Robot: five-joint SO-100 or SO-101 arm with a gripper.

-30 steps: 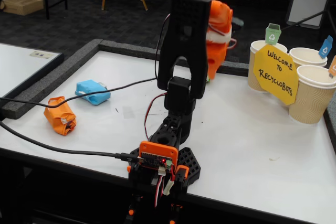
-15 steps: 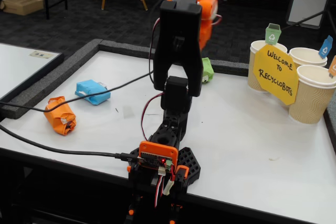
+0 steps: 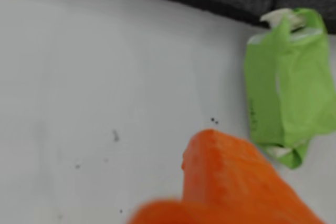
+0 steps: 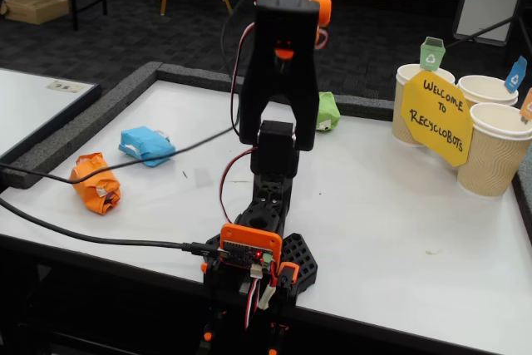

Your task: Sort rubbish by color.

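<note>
The green wad point(image 3: 290, 85) lay by the surface's point(image 3: 105, 77) raised edge; a clumsy descent might have nudged it away. I couldn't tell how open the fingers point(image 3: 220, 182) were.

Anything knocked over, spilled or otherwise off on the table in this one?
Nothing stands out. The three paper cups stand upright behind the yellow sign. The orange wad, blue wad and green wad lie loose on the white table, apart from each other. No spill shows.
</note>
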